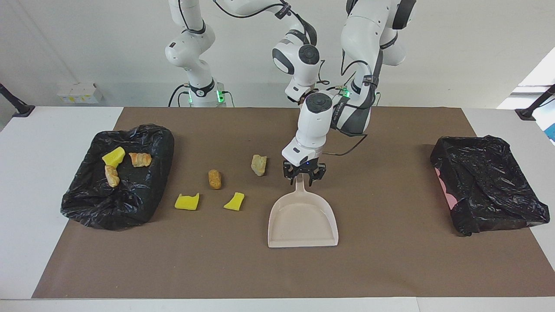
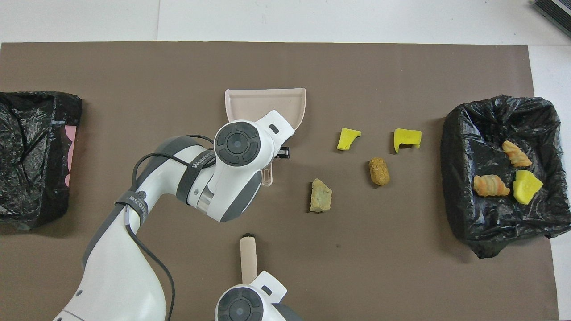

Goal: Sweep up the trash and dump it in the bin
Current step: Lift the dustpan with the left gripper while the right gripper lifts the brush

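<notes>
Trash lies on the brown mat: a beige stone lump (image 1: 259, 164) (image 2: 320, 196), an orange-brown piece (image 1: 214, 179) (image 2: 379, 171) and two yellow sponge bits (image 1: 187, 202) (image 1: 234, 201). A yellow chunk (image 1: 113, 156) and two bread-like pieces (image 1: 140, 159) (image 1: 112, 176) lie in the black-lined bin (image 1: 86, 203) (image 2: 490, 232) at the right arm's end. The beige dustpan (image 1: 302, 221) (image 2: 267, 102) rests flat on the mat. My left gripper (image 1: 303, 180) is at its handle. My right gripper (image 2: 246, 278) holds the beige brush (image 2: 247, 258) near the robots; the left arm hides it in the facing view.
A second black-lined bin (image 1: 485, 190) (image 2: 31, 133) stands at the left arm's end of the table, with some pink showing at its edge. The brown mat (image 1: 390, 260) covers most of the white table.
</notes>
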